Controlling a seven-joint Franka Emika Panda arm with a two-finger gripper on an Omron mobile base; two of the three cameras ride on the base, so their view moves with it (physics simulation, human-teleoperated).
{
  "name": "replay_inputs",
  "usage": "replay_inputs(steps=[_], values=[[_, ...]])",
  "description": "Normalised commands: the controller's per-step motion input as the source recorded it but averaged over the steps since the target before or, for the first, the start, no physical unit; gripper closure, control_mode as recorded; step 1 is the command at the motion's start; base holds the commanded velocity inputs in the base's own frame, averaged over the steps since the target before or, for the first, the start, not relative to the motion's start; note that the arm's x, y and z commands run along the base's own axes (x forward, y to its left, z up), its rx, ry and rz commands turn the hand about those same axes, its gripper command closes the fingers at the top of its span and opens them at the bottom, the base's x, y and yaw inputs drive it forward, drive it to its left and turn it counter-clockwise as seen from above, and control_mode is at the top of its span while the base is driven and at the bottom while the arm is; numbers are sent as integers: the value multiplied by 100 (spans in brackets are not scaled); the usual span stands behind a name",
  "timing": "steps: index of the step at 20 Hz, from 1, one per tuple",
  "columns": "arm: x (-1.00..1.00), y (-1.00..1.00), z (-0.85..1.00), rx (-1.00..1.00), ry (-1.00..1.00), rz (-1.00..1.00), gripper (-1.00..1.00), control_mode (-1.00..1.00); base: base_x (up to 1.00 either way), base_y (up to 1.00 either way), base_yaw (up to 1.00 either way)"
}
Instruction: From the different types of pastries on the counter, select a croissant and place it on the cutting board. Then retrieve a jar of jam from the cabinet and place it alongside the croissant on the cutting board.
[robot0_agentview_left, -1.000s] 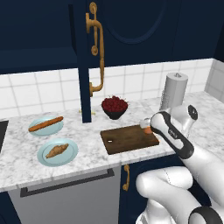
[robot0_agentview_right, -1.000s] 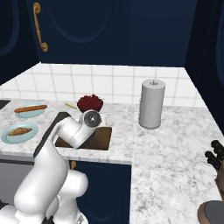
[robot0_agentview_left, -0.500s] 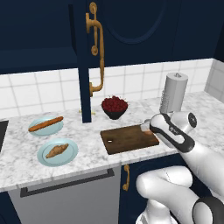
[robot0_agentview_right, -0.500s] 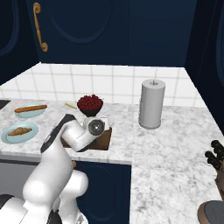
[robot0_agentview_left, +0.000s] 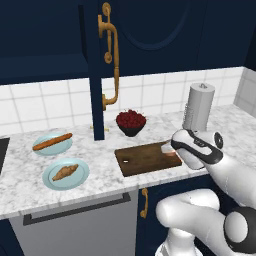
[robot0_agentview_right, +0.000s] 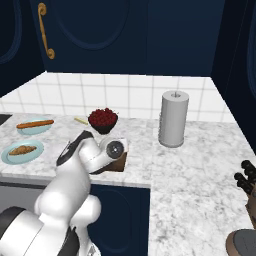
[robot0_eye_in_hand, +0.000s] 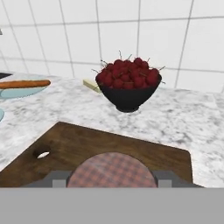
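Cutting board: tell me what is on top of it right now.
Nothing is on the cutting board yet; a jar with a red checked lid is held above its right end, between the gripper's fingers. The croissant lies on its blue plate. The arm covers the board's right edge.

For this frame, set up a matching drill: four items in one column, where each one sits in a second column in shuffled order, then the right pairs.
Things
1. small golden-brown crescent croissant
2. long thin orange-brown bread stick
3. dark bowl of red cherries
4. small jar with a pink checked lid

Places
A. on the farther light blue plate
B. between the fingers of the gripper, over the dark brown wooden cutting board
C. on the nearer light blue plate
D. on the marbled stone counter, behind the board

Pairs: 1-C, 2-A, 3-D, 4-B
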Motion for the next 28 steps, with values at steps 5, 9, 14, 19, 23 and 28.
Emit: replay_inputs(steps=[5,9,14,19,23,28], values=[[8,-3,-39,0,-1,0,100,-100,0,0,0],[23,-3,-36,0,-2,0,100,-100,0,0,0],[50,0,-15,0,-2,0,100,-100,0,0,0],[22,0,-42,0,-4,0,100,-100,0,0,0],[38,6,-41,0,-8,0,100,-100,0,0,0],[26,13,-43,2,-4,0,100,-100,0,0,0]])
